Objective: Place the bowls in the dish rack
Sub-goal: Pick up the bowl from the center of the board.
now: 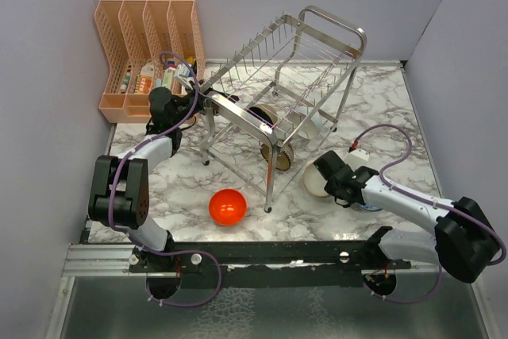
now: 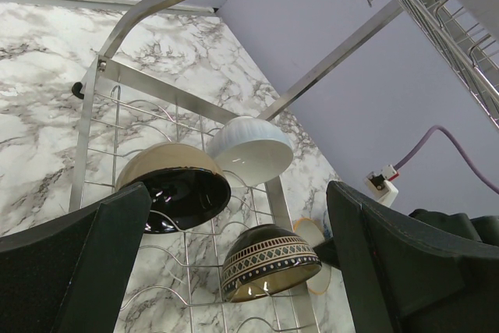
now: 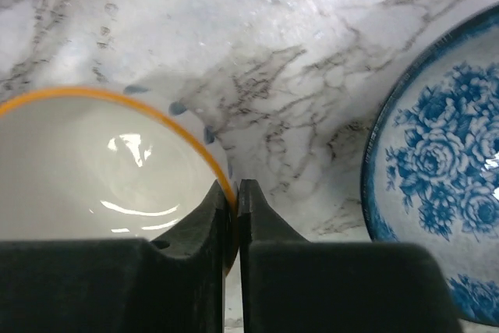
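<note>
Top external view, left to right. Peach slotted organiser (image 1: 147, 41) sits at the far-left corner, with small items in its lower trays (too small to identify).

Left gripper (image 1: 193, 103) is at the near-left corner of the dish rack (image 1: 278, 77). Its jaws are spread wide with nothing between them. Whether it touches the wire cannot be made out.

The rack stands on its legs, set diagonally on the marble table (image 1: 302, 216). Its long axis runs near-left to far-right, with the looped handle bar at the far-right end. Upright tines and cross bars screen the lower tier from above.

The left wrist view shows three bowls on that tier, all tipped on edge:
- tan-and-black bowl (image 2: 175, 193)
- white ribbed bowl (image 2: 251, 150), beside it
- dark patterned bowl (image 2: 269, 263), nearer the camera

Red-orange bowl (image 1: 228, 206) is on the table in front of the rack, apart from it. Mouth up or down cannot be read.

Orange-rimmed bowl (image 1: 313, 182) is on the table, right of the rack's near leg, its inside facing the right wrist camera. Right gripper (image 3: 236, 189) is closed narrow on its rim, one finger inside and one outside.

Blue-flowered bowl (image 3: 437, 193) lies just right of that one, mouth up. It is cut off by the frame edge in the wrist view and mostly hidden under the right arm from above.
</note>
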`<state>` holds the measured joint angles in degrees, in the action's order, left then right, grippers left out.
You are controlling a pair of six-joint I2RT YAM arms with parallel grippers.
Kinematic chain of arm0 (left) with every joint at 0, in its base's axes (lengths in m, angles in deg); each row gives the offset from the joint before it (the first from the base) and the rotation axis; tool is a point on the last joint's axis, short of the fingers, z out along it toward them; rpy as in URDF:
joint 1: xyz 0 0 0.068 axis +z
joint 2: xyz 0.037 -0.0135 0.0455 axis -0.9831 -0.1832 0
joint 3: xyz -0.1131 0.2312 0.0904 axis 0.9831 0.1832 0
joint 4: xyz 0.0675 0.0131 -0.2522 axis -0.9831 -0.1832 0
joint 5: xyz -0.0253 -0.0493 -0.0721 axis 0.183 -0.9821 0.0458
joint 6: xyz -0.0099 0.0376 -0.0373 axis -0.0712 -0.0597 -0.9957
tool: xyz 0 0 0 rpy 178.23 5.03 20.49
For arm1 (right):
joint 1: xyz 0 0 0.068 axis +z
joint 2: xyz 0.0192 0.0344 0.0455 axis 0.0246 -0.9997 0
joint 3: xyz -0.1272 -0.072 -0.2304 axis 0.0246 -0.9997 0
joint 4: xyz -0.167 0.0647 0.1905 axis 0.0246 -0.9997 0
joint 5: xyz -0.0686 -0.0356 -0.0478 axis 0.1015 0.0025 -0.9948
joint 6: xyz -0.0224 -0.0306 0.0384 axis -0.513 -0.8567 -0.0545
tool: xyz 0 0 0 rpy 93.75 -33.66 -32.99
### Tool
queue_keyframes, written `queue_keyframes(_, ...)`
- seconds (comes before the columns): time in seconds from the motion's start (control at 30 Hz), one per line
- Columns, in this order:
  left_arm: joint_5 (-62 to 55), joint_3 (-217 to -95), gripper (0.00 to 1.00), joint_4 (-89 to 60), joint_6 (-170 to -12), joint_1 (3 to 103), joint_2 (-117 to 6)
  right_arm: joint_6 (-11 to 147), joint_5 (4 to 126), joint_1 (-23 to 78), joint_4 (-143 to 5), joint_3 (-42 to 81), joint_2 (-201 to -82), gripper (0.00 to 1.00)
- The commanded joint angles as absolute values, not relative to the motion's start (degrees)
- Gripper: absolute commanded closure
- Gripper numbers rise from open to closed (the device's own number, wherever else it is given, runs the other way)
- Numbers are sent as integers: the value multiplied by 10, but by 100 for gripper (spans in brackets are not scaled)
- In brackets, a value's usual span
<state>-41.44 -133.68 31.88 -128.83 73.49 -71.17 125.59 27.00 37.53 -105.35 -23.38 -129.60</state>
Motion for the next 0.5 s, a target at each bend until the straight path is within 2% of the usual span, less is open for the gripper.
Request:
queue_keyframes(0.0,-424,-1335,1,335,-1283,734,-700,1258,251,377,-1073,-239,-1284,99)
queue_keyframes(0.47,-422,-1341,1,330,-1279,734,-702,1124,71,377,-1179,-71,-1239,99)
